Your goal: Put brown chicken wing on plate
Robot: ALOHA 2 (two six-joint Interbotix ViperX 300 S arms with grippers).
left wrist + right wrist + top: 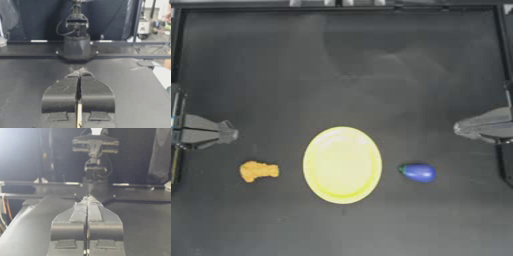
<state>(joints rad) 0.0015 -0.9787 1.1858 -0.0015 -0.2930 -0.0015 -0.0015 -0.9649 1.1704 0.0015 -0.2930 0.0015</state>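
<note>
The brown chicken wing point(258, 171), a small knobbly orange-tan piece, lies on the dark table left of the plate. The pale yellow plate point(342, 165) sits at the table's middle, toward the front, with nothing on it. My left gripper point(233, 133) is drawn back at the left edge, shut and empty, a little behind the wing. At the right edge my right gripper point(457, 128) is parked, also shut and empty. In each wrist view the jaws point(79, 72) point(87, 199) press together; neither shows the wing or the plate.
A blue rounded toy with a green tip point(418, 172) lies right of the plate. The table's raised frame point(342, 7) runs along the back and sides. Dark bare tabletop point(351, 65) fills the back half.
</note>
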